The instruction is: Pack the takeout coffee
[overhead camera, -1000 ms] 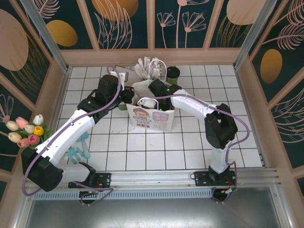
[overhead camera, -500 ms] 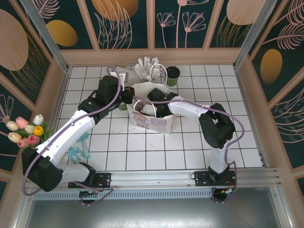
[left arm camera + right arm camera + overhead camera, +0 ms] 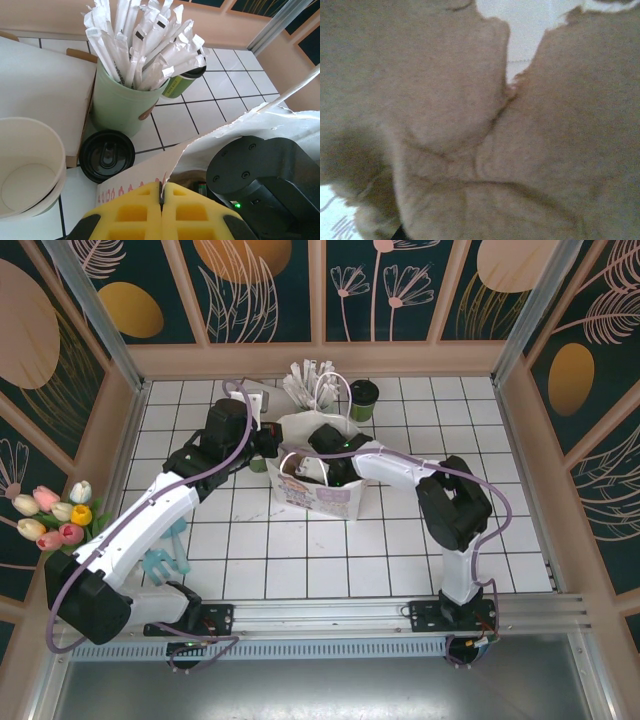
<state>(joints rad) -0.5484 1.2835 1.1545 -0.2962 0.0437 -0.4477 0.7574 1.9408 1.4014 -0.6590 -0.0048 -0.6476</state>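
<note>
The takeout coffee (image 3: 363,398), a dark green cup with a dark top, stands at the back of the table, right of the pale green cup of wrapped sticks (image 3: 312,388). In the left wrist view the takeout coffee (image 3: 186,82) peeks out behind that pale cup (image 3: 122,102). The white paper bag (image 3: 325,490) stands mid-table, leaning. My left gripper (image 3: 161,194) is shut on the bag's left rim (image 3: 200,145). My right arm's wrist (image 3: 327,443) dips into the bag's mouth. Its fingers are hidden, and the right wrist view is close against a brown, pulp-like thing inside the bag.
A black lid (image 3: 106,155) lies on the tiles beside stacked cream cups (image 3: 27,172) and a white box (image 3: 42,85). Tulips (image 3: 55,515) and a teal object (image 3: 165,560) sit at the left. Walls enclose the table.
The right arm has pushed down into the bag's mouth. The bag has tilted and shifted slightly left. The left gripper has kept its hold on the rim.
</note>
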